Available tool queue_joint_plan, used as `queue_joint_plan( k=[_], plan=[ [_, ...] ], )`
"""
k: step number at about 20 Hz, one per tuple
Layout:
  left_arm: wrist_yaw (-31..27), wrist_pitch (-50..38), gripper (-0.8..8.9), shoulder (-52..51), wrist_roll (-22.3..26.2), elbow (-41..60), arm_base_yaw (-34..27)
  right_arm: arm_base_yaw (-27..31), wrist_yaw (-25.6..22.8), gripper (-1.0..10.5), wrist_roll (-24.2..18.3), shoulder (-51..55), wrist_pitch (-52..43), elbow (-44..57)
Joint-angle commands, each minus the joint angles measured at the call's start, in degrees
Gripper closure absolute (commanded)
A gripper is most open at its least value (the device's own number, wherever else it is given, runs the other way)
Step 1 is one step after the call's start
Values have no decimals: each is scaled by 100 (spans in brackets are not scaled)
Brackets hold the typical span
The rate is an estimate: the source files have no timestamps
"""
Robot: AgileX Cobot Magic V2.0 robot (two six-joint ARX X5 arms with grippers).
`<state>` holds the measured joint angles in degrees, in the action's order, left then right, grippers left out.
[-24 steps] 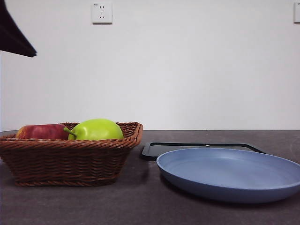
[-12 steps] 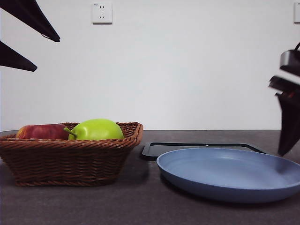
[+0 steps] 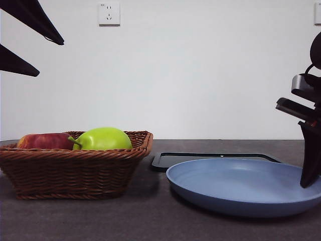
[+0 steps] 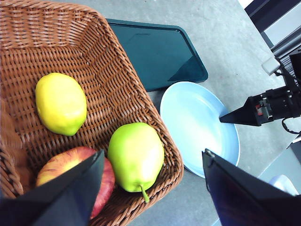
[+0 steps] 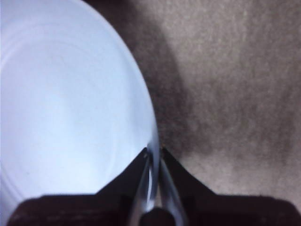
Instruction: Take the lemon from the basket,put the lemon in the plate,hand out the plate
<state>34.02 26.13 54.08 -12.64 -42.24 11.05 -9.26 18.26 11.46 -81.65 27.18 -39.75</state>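
Observation:
The lemon (image 4: 61, 103) lies in the brown wicker basket (image 4: 108, 84), beside a green pear (image 4: 136, 155) and a red apple (image 4: 70, 162). In the front view the basket (image 3: 70, 173) hides the lemon. My left gripper (image 4: 153, 155) is open and empty, high above the basket, and shows at the front view's top left (image 3: 50, 58). The light-blue plate (image 3: 241, 193) sits right of the basket. My right gripper (image 3: 310, 183) is down at the plate's right edge. In the right wrist view it (image 5: 154, 153) is shut on the plate's rim (image 5: 70, 108).
A flat black tray (image 3: 165, 159) lies behind the plate, between it and the basket, and also shows in the left wrist view (image 4: 155, 52). The pear (image 3: 103, 139) and apple (image 3: 45, 141) rise above the basket rim.
My right gripper came in from the right and dropped onto the plate's right rim. The plate shifted slightly left. My left gripper came further into view, then held still.

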Motion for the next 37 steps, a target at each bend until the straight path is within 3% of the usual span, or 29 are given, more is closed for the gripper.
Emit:
queue_joint_plan(
  k=[1,9,15,20,23,35,37],
  plan=[
    [9,-50,449,26,59,-68,28,-20,-52,943,68,61,44,-70],
    [-905,20,436,264,-31,-407,365,-17,-17,943,72,1397,782,-72],
    [-1956,702,436,1801,699,-1696,839,-17,-20,943,70,2059,1119,-72],
    [-2321,734,434,3086,822,-2498,1088,-17,-17,943,52,2114,1248,-72],
    [-2879,719,421,3733,841,-2747,1207,-17,-17,943,50,2114,1246,-72],
    [-3108,437,427,4955,844,-2752,1211,-17,-26,943,4,2114,1207,-72],
    [-3102,442,543,4955,846,-2752,1211,-17,-26,943,4,2114,1189,-72]
  ],
)
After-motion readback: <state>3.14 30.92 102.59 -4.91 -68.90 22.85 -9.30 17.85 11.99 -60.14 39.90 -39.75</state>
